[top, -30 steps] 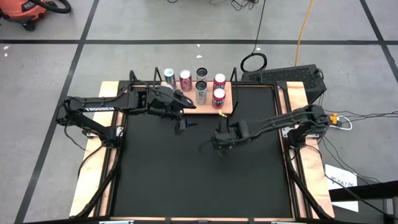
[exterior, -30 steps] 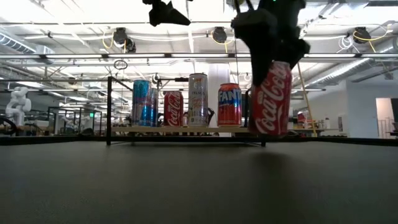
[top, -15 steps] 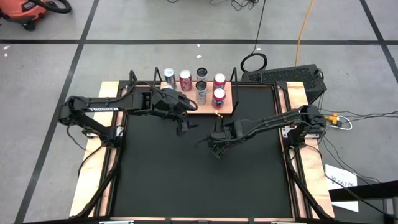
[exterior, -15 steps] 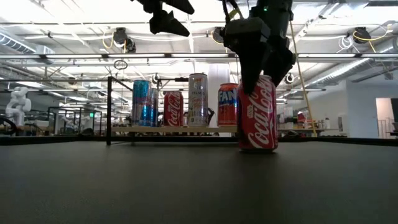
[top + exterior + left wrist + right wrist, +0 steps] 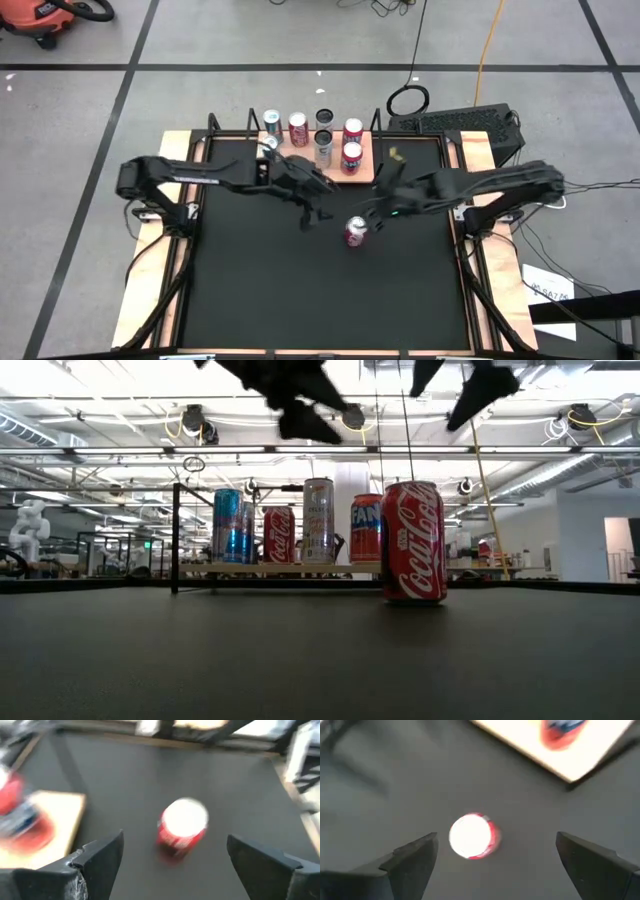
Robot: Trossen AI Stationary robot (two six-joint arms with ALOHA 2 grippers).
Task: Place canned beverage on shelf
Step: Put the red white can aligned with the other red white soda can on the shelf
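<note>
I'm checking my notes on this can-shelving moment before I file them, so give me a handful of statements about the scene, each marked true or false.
1. The red Coca-Cola can stands upright on the black table, off the shelf. True.
2. The right gripper is shut on that can. False: its fingers are spread wide above the can, touching nothing.
3. The left gripper is open, with the can ahead of it. True.
4. The shelf holds no cans. False: several cans stand on it, among them a Fanta can.
5. The Coca-Cola can lies on its side. False: the low view shows it upright.
</note>
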